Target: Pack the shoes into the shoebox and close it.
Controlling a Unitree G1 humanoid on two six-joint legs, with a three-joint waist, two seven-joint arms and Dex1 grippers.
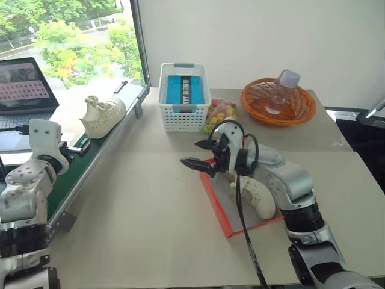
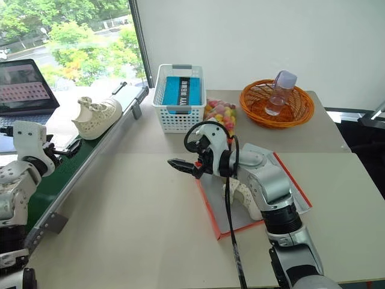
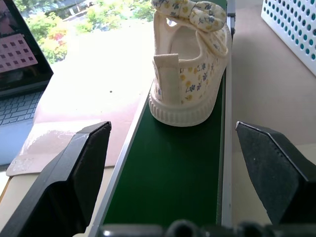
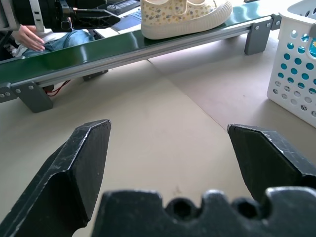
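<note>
Green belt (image 3: 168,177), shoe (image 3: 187,64) lengthwise, heel nearest.

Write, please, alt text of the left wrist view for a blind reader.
A small cream fabric shoe with a floral print and bow stands on a green conveyor belt, ahead of the open left gripper. An open laptop sits beside it.

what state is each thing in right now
shoe on the belt: upright, not picked up
shoe in the shoebox: packed
shoebox: open
left gripper: open, empty
right gripper: open, empty
white basket: holds a blue box
</note>
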